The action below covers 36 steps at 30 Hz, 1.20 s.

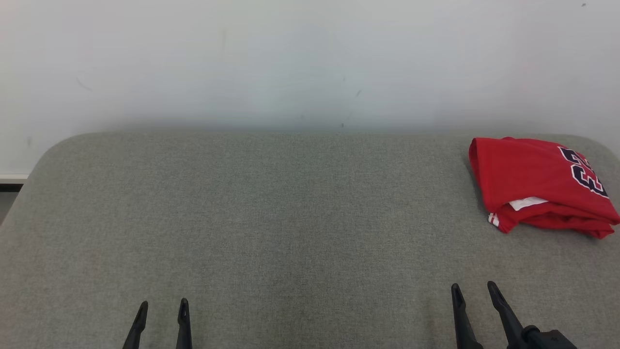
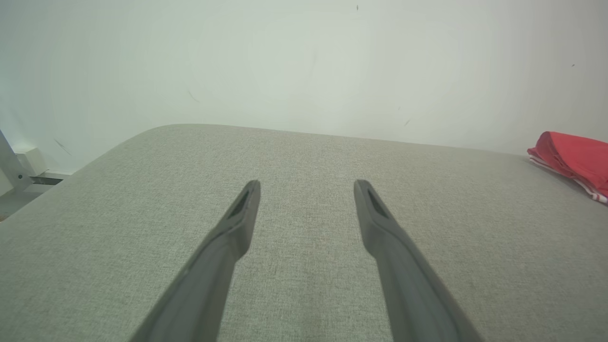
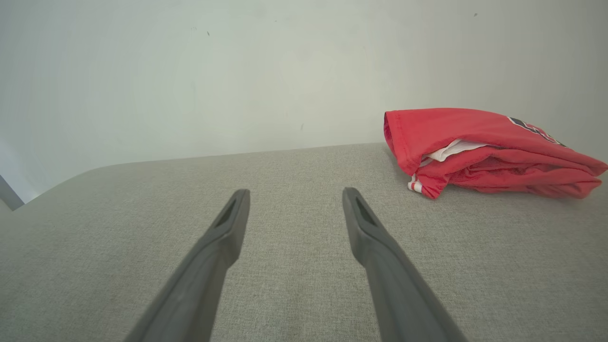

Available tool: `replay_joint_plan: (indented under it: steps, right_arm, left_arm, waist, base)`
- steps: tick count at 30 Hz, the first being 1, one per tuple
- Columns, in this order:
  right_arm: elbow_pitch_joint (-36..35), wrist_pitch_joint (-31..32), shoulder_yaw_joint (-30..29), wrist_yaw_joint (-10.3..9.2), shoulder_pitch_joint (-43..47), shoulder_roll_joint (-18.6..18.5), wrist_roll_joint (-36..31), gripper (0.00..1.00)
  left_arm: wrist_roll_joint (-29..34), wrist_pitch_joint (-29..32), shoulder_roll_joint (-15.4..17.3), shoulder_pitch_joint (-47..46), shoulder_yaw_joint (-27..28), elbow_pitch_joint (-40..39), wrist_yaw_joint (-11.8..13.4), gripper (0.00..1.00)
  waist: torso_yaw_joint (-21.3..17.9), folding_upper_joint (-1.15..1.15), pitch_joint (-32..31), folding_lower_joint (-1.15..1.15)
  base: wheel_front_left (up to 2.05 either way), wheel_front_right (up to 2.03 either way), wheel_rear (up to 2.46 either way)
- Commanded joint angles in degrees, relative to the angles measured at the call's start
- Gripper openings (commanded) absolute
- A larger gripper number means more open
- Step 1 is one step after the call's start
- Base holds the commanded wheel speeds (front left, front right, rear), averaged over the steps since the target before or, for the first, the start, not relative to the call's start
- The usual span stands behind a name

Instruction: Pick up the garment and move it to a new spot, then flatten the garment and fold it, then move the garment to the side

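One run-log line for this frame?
garment: folded, far right of grey surface | left gripper: fingers open, empty | right gripper: fingers open, empty | stage: fold done, garment set aside

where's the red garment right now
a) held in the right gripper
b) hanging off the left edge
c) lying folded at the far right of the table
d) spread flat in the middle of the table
c: the red garment lies folded in a bundle on the grey table at its far right, apart from the right gripper and the left gripper, both open with nothing between the fingers.
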Motion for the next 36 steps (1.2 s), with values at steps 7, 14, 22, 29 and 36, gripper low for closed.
replay_joint_plan:
  steps: [7,14,22,29,36]
  right_arm:
    - [0.05,0.00,-0.24,-0.13,0.07,0.00,0.27,1.00]
    - [0.59,0.01,-0.11,0.00,0.26,0.01,0.38,0.00]
    - [2.08,1.51,-0.85,0.00,0.36,-0.35,6.40,0.00]
    - [2.08,3.67,-2.15,-0.01,-0.45,-1.03,14.64,0.00]
    - [2.05,5.72,-3.41,-0.02,-1.23,-1.54,22.12,0.00]
  left_arm:
    - [0.37,-0.12,-0.05,0.08,0.30,0.19,0.16,1.00]
    - [0.60,0.02,-0.02,0.02,0.21,0.65,0.42,0.00]
    - [-5.25,1.20,-0.14,-0.86,-0.18,2.86,0.25,0.00]
    - [-13.12,2.20,-0.13,-2.29,-1.01,3.28,0.01,0.00]
    - [-20.35,3.19,-0.11,-3.63,-1.71,3.69,-0.18,0.00]
  waist:
    - [-0.07,0.00,0.23,0.00]
    - [-0.07,0.00,0.43,0.00]
    - [-0.17,0.00,0.47,0.00]
    - [-0.30,0.00,0.52,0.00]
    - [-0.42,0.00,0.56,0.00]
  base:
    - [0.00,0.00,0.00]
    - [0.00,0.00,0.00]
    - [0.00,0.00,0.00]
    - [0.00,0.00,0.00]
    - [0.00,0.00,0.00]
